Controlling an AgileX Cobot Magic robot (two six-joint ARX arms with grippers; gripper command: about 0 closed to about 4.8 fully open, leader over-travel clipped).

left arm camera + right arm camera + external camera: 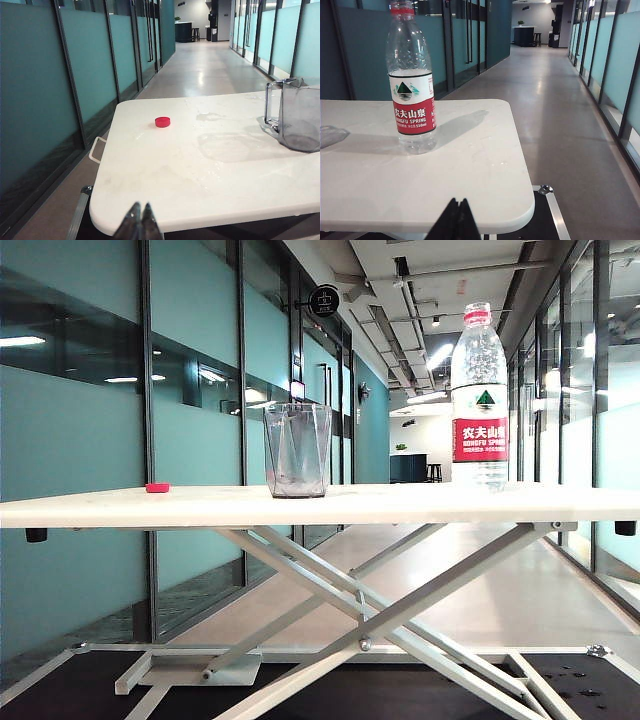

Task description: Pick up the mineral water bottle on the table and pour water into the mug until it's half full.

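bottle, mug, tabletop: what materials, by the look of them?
Mineral water bottle: clear thin plastic, probably; ribbed walls, glossy label.
Mug: grey-tinted transparent plastic or glass, faceted; can't tell which.
Table: matte white top, likely laminate or painted board; faint sheen, rounded edge.

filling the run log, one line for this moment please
left gripper shut, off table | right gripper shut, off table | uncapped clear plastic bottle, grey-tinted tumbler untouched

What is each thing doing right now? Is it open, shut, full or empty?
mineral water bottle: upright, partly full, its cap off.
mug: upright, apparently empty.
red cap: lying loose on the table.
left gripper: shut, empty.
right gripper: shut, empty.
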